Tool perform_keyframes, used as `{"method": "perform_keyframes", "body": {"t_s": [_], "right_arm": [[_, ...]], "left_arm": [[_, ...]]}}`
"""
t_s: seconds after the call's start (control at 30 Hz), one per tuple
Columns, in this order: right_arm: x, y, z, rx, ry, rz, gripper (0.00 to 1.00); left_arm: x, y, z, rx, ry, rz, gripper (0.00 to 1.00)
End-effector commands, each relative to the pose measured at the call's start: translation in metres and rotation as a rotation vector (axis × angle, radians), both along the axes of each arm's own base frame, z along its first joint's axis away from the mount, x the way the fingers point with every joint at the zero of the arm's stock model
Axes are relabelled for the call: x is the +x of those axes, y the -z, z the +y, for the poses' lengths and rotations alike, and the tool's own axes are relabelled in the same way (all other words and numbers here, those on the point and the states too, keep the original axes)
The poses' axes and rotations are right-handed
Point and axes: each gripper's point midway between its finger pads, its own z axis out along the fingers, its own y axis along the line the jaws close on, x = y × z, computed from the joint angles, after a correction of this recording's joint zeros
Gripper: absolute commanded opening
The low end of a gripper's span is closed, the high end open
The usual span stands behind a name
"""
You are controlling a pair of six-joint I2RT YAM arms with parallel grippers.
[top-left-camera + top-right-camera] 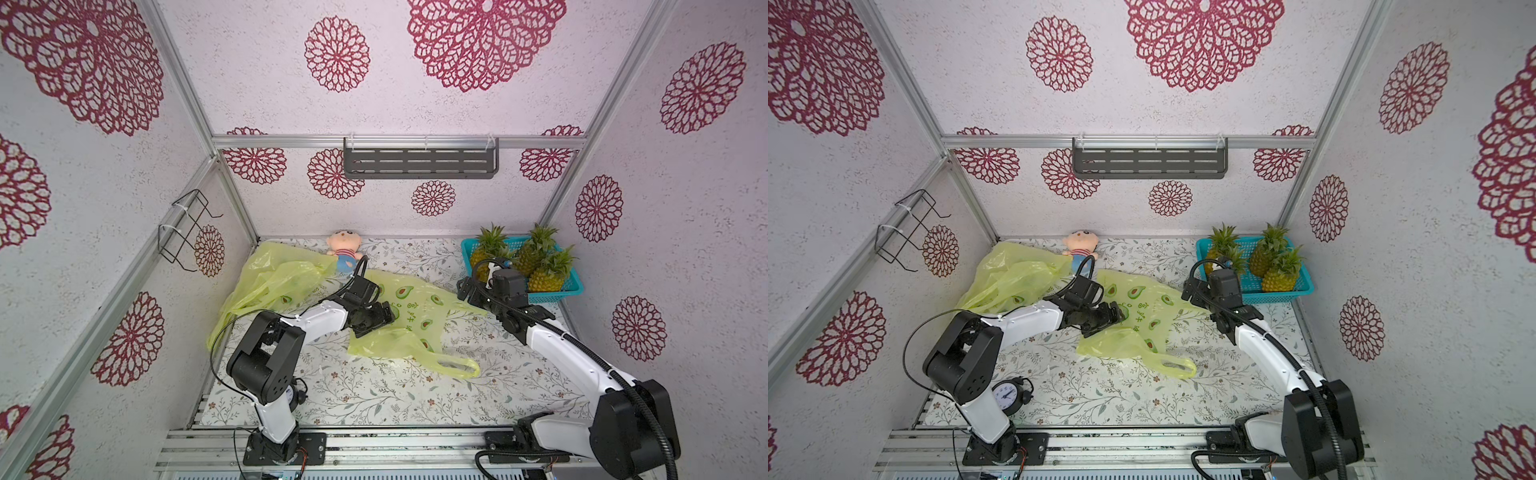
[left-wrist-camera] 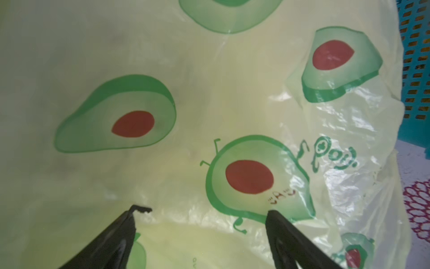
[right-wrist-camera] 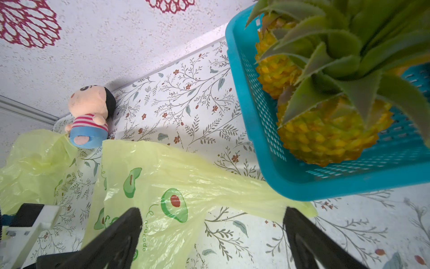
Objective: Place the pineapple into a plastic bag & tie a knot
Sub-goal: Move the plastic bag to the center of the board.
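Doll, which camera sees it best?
The right wrist view: the doll is big, sharp and whole there. Both top views show it small and far away. The left wrist view misses it.

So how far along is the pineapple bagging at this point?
Done: nothing yet; the pineapples sit in the blue basket, and the avocado-print bag lies flat and untied. In hand: the left gripper is open over that bag; the right gripper is open beside the basket, holding nothing. Left: open the bag, load a pineapple, knot it.
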Motion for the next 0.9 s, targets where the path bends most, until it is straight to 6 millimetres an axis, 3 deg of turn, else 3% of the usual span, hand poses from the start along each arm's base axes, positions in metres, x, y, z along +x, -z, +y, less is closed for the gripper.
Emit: {"method": "perform_keyframes", "body": {"t_s": [0.0, 0.17, 0.27, 0.33, 0.4, 0.63, 0.73, 0.87], "right_arm": [[0.009, -0.015, 0.007, 0.035, -0.003, -0.036, 0.99], [0.014, -0.005, 0.013, 0.043, -0.016, -0.013, 0.99], [0.016, 0.0, 0.018, 0.043, -0.025, 0.003, 0.99], [0.016, 0.001, 0.02, 0.043, -0.031, 0.01, 0.99], [0.015, 0.001, 0.024, 0.048, -0.042, 0.013, 0.99], [0.005, -0.013, 0.061, 0.101, -0.197, 0.012, 0.99], [0.001, -0.007, 0.078, 0.096, -0.263, 0.034, 0.99], [-0.013, 0.016, 0.107, 0.032, -0.419, 0.089, 0.92]], "left_arm": [[-0.004, 0.022, 0.035, 0.152, -0.004, 0.011, 0.92], [-0.003, 0.029, 0.088, 0.286, 0.009, 0.004, 0.95], [-0.004, 0.032, 0.136, 0.388, -0.03, 0.041, 0.95], [-0.003, 0.02, 0.162, 0.439, -0.076, 0.058, 0.96], [0.004, 0.0, 0.17, 0.437, -0.097, 0.017, 0.98], [0.023, -0.087, 0.138, 0.257, -0.073, -0.149, 0.98], [0.017, -0.11, 0.115, 0.198, -0.039, -0.2, 0.97], [0.004, -0.123, 0.095, 0.235, 0.046, -0.251, 0.97]]}}
